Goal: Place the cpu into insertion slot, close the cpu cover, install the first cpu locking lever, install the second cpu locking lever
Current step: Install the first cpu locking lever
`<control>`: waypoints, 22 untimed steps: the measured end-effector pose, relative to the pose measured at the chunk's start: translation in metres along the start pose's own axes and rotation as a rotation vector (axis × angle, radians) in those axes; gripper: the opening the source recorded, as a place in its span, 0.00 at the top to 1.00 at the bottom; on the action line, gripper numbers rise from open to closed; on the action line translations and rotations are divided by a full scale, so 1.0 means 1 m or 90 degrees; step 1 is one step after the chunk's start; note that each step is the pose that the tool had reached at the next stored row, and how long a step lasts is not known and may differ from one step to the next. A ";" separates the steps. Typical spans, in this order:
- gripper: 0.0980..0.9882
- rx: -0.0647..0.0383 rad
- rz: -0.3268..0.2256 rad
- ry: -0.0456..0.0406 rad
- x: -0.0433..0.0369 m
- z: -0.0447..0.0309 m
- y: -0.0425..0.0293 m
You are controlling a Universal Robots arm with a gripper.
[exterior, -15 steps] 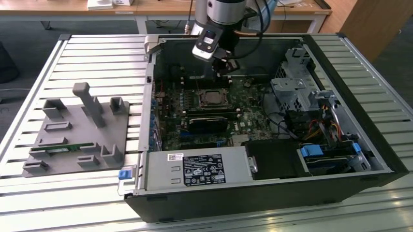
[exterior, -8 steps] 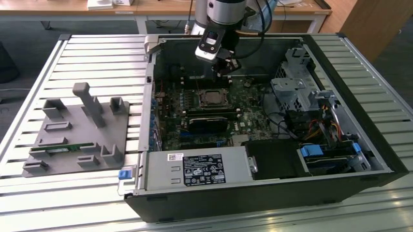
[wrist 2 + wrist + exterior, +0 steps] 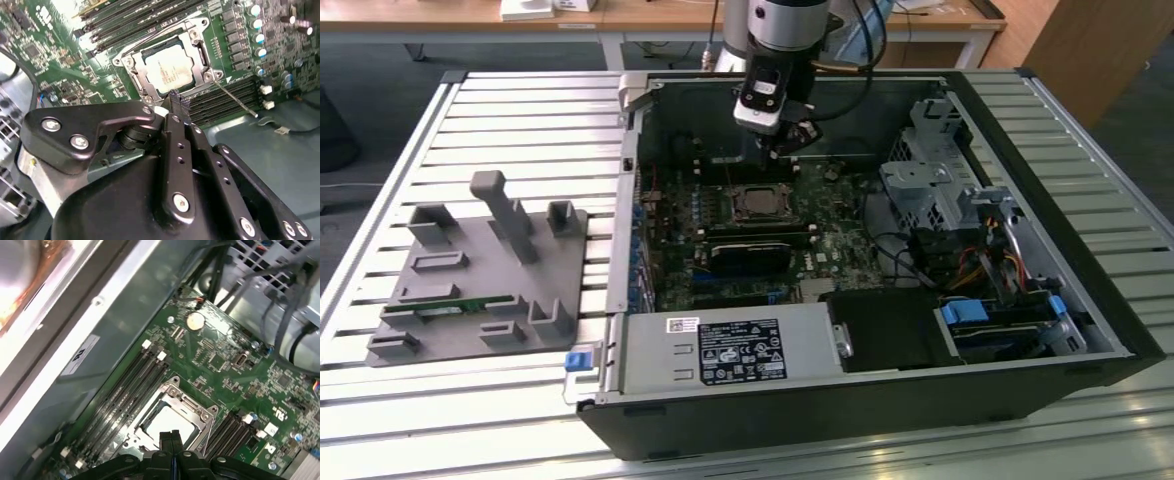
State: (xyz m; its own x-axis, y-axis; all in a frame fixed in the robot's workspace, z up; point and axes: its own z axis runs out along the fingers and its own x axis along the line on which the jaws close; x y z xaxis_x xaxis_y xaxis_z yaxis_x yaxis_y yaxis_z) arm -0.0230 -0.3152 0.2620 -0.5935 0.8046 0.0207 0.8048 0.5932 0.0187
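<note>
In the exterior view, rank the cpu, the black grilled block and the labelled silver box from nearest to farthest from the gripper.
From the gripper:
1. cpu, close in front of it.
2. black grilled block, further toward the camera.
3. labelled silver box, nearest the camera.

The cpu (image 3: 168, 70) is seen framed by the cpu cover (image 3: 136, 76); the closed-up gripper (image 3: 175, 99) is held at its edge.

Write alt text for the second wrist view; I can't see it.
The cpu sits in the insertion slot under the lowered cpu cover. The shut black pincer has its tips at the slot's edge; a thin metal lever sticks out over the memory slots.
</note>
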 end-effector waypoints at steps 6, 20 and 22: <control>0.99 0.001 -0.062 0.0011 0.0000 0.0000 0.0000; 0.99 0.004 -0.177 0.0033 -0.0001 0.0000 -0.0001; 0.99 0.004 -0.197 0.0037 -0.0001 0.0001 -0.0001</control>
State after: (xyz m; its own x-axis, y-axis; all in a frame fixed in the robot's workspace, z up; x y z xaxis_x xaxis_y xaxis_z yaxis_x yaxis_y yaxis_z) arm -0.0230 -0.3153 0.2619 -0.8107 0.5850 0.0208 0.5854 0.8105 0.0187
